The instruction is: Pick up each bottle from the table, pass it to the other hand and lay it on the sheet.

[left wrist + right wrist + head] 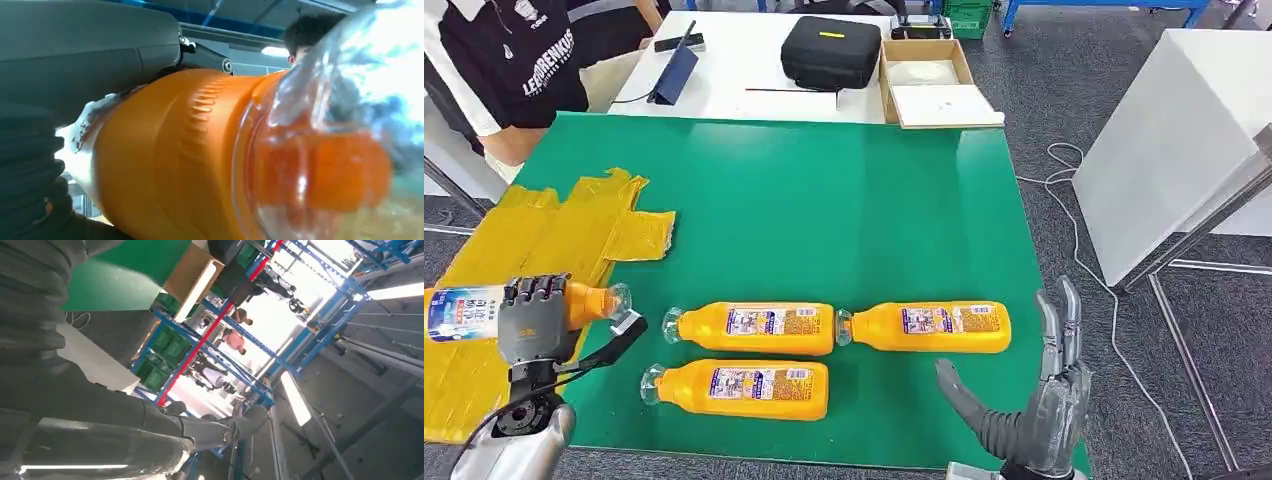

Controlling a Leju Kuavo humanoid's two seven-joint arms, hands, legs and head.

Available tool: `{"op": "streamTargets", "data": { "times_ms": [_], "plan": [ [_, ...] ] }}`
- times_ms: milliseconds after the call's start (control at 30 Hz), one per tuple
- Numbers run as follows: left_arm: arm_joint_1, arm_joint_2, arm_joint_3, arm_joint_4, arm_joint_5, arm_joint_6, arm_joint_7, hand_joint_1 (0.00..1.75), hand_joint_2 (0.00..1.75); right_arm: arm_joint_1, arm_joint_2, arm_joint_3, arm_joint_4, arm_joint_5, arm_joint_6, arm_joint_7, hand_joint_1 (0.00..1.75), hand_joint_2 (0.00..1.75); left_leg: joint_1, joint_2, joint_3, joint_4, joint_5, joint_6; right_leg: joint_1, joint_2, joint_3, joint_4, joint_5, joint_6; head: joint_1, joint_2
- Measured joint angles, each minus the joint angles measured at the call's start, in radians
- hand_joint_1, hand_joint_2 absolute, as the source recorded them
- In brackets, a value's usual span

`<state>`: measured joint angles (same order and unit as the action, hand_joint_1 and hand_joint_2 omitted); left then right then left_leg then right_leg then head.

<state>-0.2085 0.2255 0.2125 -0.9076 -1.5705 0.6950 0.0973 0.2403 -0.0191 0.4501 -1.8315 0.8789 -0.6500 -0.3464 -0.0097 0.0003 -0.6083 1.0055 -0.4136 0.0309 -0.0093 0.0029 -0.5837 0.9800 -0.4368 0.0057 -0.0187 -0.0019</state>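
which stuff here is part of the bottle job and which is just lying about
Part of the job:
- three orange plastic bottles lying on the green mat
- fourth orange bottle held by the left robot hand
- crumpled yellow plastic sheet
- open right robot hand

Just lying about:
- black zip case
- cardboard box
- dark tablet

Left hand (pixel 534 320) is gripping an orange plastic bottle with a clear cap (pixel 524 306) sideways over the crumpled yellow plastic sheet (pixel 534 240). Three matching orange bottles (pixel 754 329) are lying on the green table mat (pixel 824 200). Right hand (pixel 1034 400) is hovering empty, fingers spread.
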Motion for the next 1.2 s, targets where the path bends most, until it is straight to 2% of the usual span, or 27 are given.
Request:
{"op": "streamTargets", "data": {
  "times_ms": [67,100,133,167,600,1033,1100,1200],
  "plan": [
    [-0.002,-0.006,0.01,0.016,0.001,0.0,-0.029,1.75,1.75,0.0,0.002,0.0,0.001,0.0,0.002,0.0,0.0,1.75,0.0,0.0,0.0,0.0,0.0,0.0,0.0,0.0,0.0,0.0,0.0,0.0,0.0,0.0],
    [-0.003,-0.01,0.015,0.026,0.004,0.0,-0.042,1.43,1.75,-0.001,0.002,0.0,0.001,-0.001,0.002,0.0,0.0,1.75,0.0,0.0,0.0,0.0,0.0,0.0,0.0,0.0,0.0,0.0,0.0,0.0,0.0,0.0],
    [-0.004,-0.014,0.024,0.037,0.009,0.0,-0.058,0.07,1.75,-0.002,0.003,0.0,0.002,-0.002,0.004,-0.001,0.0,1.75,0.0,0.0,0.0,0.0,0.0,0.0,0.0,0.0,0.0,0.0,0.0,0.0,0.0,0.0],
    [-0.007,-0.019,0.031,0.046,0.009,0.0,-0.065,0.0,1.75,-0.004,0.003,0.0,0.002,-0.002,0.005,-0.001,0.0,1.75,0.0,0.0,0.0,0.0,0.0,0.0,0.0,0.0,0.0,0.0,0.0,0.0,0.0,0.0],
    [-0.034,-0.05,0.096,0.106,0.007,0.0,-0.095,0.0,1.75,-0.043,0.018,-0.003,0.011,-0.021,0.025,-0.01,0.0,1.75,0.0,0.0,0.0,0.0,0.0,0.0,0.0,0.0,0.0,0.0,0.0,0.0,0.0,0.0],
    [-0.039,-0.052,0.086,0.125,0.004,0.002,-0.06,0.0,1.75,-0.039,0.018,-0.004,0.023,-0.022,0.014,-0.026,0.0,1.75,0.0,0.0,0.0,0.0,0.0,0.0,0.0,0.0,0.0,0.0,0.0,0.0,0.0,0.0],
    [-0.037,-0.055,0.09,0.124,0.033,0.002,-0.105,0.0,1.75,-0.036,0.018,-0.005,0.025,-0.002,0.012,-0.017,0.0,1.75,0.0,0.0,0.0,0.0,0.0,0.0,0.0,0.0,0.0,0.0,0.0,0.0,0.0,0.0],
    [-0.035,-0.089,0.148,0.102,0.115,0.003,-0.284,0.0,1.75,-0.037,0.018,-0.029,0.028,0.137,0.026,0.068,0.0,1.75,0.0,0.0,0.0,0.0,0.0,0.0,0.0,0.0,-0.001,0.0,0.0,0.0,0.0,0.0]
  ]
}}
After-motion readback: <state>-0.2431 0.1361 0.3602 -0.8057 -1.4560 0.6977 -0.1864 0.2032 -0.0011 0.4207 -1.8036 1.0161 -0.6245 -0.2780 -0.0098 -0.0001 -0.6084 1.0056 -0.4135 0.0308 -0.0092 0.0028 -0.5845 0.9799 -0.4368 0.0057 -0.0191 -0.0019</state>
